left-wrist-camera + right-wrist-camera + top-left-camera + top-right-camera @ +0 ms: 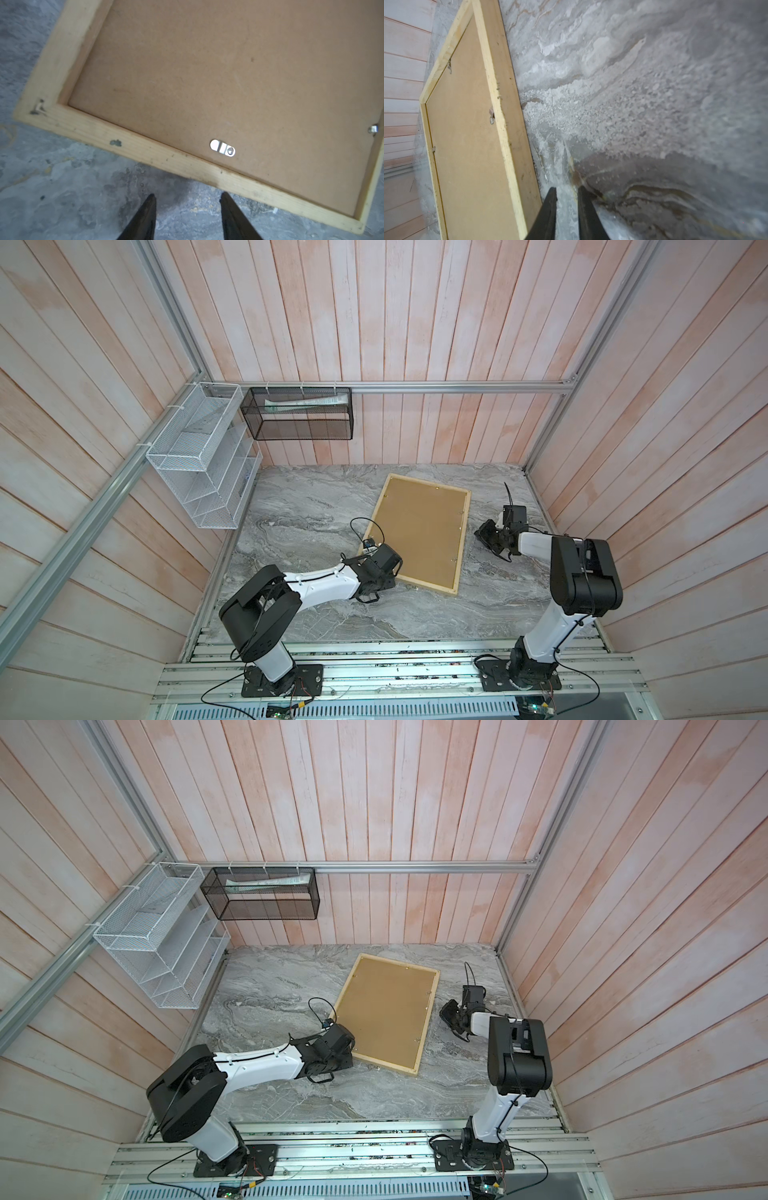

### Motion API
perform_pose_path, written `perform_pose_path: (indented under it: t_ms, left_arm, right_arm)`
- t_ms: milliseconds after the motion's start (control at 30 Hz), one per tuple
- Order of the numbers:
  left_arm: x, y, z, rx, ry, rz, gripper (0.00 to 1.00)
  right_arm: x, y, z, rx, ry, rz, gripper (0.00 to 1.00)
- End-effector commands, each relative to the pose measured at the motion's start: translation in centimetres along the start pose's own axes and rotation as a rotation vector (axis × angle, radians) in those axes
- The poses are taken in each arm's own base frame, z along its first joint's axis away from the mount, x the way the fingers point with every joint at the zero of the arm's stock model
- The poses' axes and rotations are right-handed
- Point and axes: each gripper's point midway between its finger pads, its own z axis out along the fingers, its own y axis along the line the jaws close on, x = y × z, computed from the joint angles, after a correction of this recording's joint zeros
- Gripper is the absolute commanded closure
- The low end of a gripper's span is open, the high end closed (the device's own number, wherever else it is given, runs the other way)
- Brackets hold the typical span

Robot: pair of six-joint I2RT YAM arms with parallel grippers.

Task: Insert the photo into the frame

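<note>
Wrist views alone show left gripper half-open, right gripper barely, seemingly empty.

light: soft, even, fairly bright from above in both top views | shadows: faint; one darker patch on the table just off the frame edge | glare: metal clip on the frame's back blown white | blur: table far from the frame smeared in the right wrist view | distortion: walls splay outward around the frame
</note>
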Motion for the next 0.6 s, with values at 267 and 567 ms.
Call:
perform_pose_path:
  t_ms: [267, 567]
  left_arm:
    - [-1.4, -4.0, 1.0, 0.087, 0.004, -0.007, 0.46]
    - [-1.2, -4.1, 2.6, 0.042, 0.041, 0.034, 0.48]
  right_arm:
    - [-1.2, 3.2, -2.6, -0.056, 0.001, -0.129, 0.72]
    - [-1.6, 4.4, -4.3, -0.072, -0.012, -0.177, 0.71]
